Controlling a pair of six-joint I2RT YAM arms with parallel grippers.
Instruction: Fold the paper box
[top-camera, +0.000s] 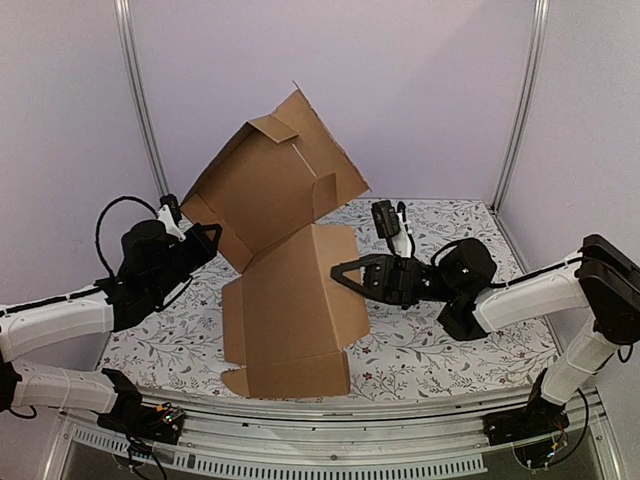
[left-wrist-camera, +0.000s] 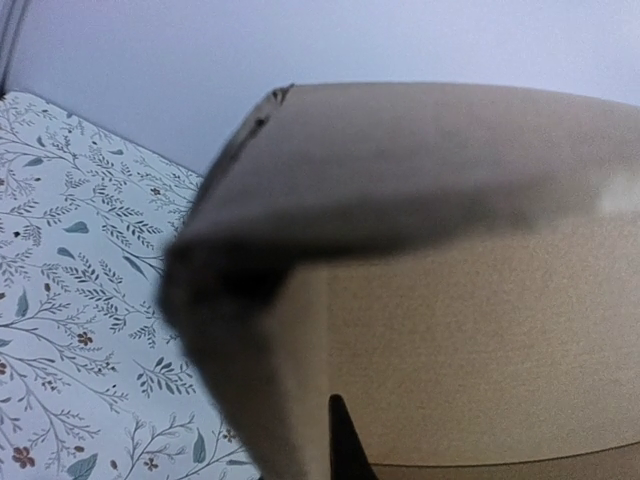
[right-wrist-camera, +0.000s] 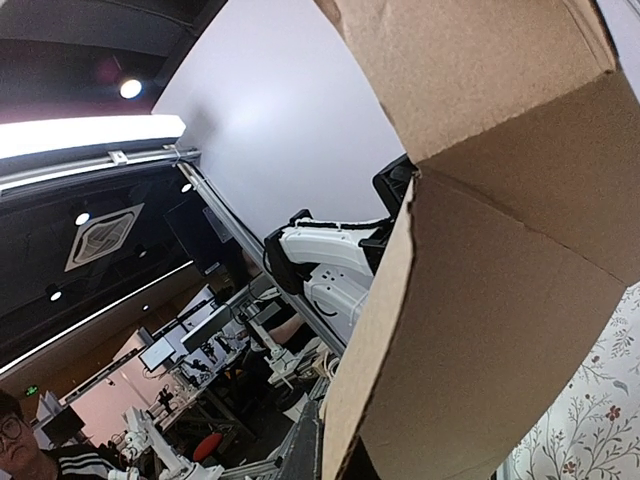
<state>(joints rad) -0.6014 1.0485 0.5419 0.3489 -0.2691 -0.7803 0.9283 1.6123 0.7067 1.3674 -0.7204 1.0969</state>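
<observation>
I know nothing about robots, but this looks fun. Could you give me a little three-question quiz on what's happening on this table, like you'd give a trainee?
1. True or false: the paper box lies completely flat on the table.
2. The right gripper is at: A) the box's right-hand edge; B) the back wall; C) the table's front rail.
3. Fill in: the left gripper meets the box on its ____ side.
Key: 1 false, its upper part is tilted up off the table; 2 A; 3 left.
</observation>
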